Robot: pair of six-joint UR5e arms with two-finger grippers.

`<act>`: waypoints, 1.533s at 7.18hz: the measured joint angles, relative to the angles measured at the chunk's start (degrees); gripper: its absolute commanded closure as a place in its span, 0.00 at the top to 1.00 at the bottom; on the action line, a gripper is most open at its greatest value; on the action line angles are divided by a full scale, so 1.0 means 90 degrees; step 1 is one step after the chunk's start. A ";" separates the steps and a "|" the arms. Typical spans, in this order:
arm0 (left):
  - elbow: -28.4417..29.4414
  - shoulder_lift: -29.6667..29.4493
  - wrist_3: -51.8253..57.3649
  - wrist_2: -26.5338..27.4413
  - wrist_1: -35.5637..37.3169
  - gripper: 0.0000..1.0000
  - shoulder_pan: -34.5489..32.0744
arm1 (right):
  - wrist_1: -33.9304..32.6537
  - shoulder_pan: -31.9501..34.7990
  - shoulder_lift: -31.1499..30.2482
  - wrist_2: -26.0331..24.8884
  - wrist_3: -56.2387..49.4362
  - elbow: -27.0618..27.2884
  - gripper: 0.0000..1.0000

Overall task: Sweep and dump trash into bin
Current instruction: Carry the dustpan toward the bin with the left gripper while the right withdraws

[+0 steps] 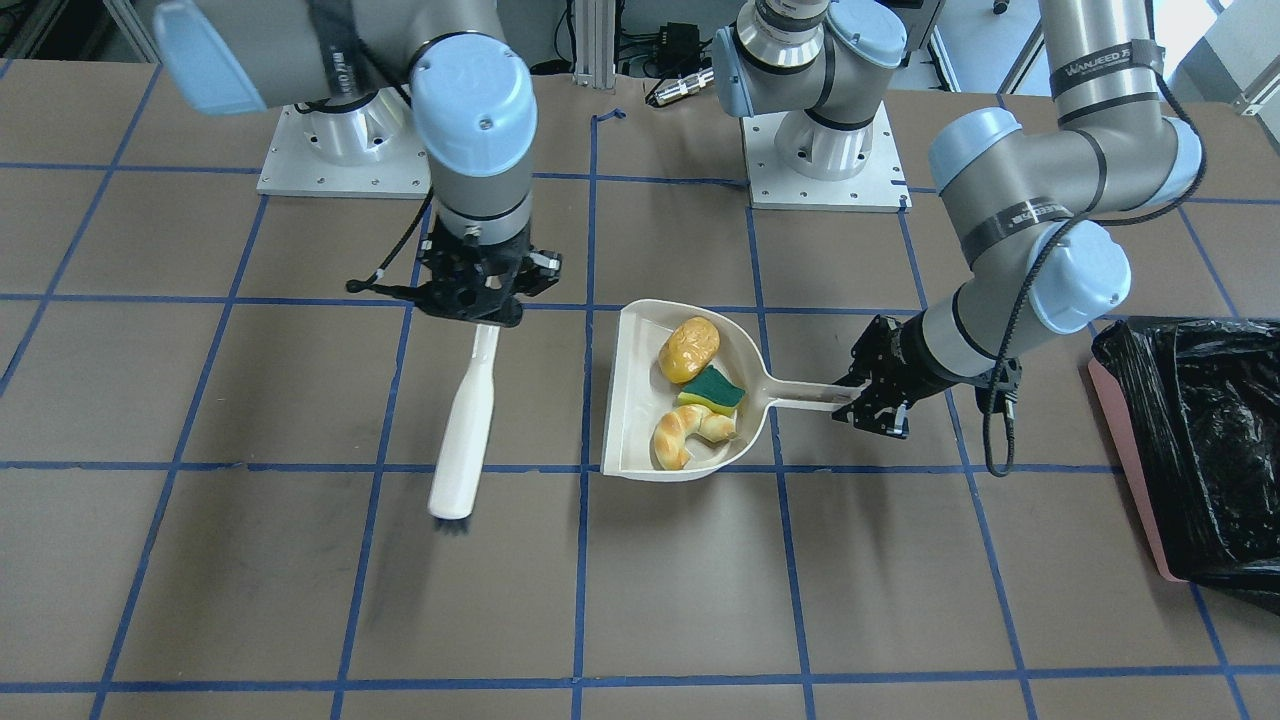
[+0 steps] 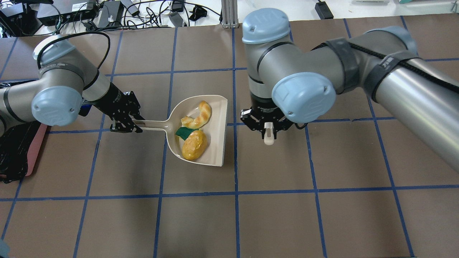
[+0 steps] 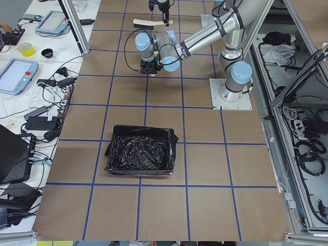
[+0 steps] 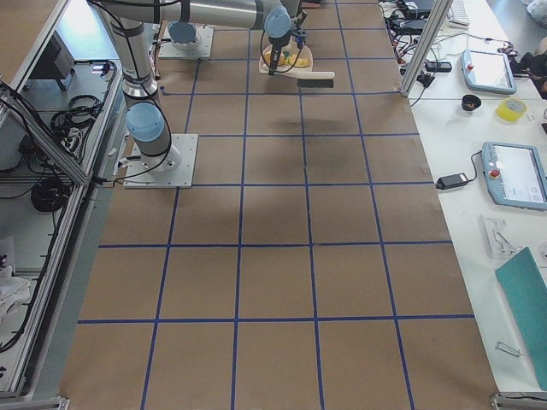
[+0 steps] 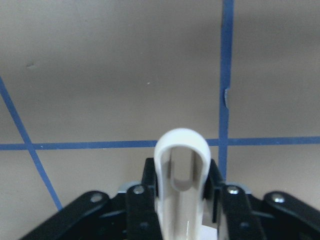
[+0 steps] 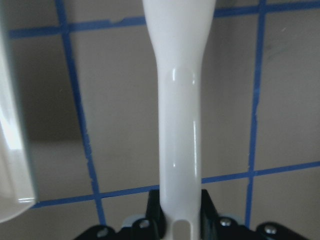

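Note:
The beige dustpan (image 1: 625, 400) is held up above the table and holds all the trash: the potato-like lump (image 1: 689, 349), the green-topped sponge piece (image 1: 712, 388) and the croissant piece (image 1: 685, 432). My left gripper (image 1: 860, 397) is shut on the dustpan's handle (image 5: 181, 170). My right gripper (image 1: 477, 302) is shut on the handle of a white brush (image 1: 465, 430), bristles down above the table, to the dustpan's open side. The bin (image 1: 1200, 450), pink-sided with a black bag, stands beyond my left arm. From overhead the lump (image 2: 194, 149), sponge (image 2: 183, 132) and croissant (image 2: 199, 114) lie in the pan.
The brown table has a blue tape grid. The arm bases (image 1: 345, 150) stand at the robot's edge. The bin (image 3: 141, 151) sits near the table's left end. Cables and devices lie past the far edge (image 2: 107, 10).

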 measured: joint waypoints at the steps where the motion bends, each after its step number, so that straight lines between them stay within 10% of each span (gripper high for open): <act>1: 0.0177 -0.0038 0.0050 -0.0039 -0.0046 0.00 0.0173 | -0.0016 -0.0607 -0.0003 -0.0107 -0.0742 -0.0054 0.00; 11: 0.4124 -0.1516 0.0815 0.0254 -0.2403 0.00 0.1857 | -0.0117 -0.2988 0.1497 -0.0583 -0.3446 -0.1138 0.00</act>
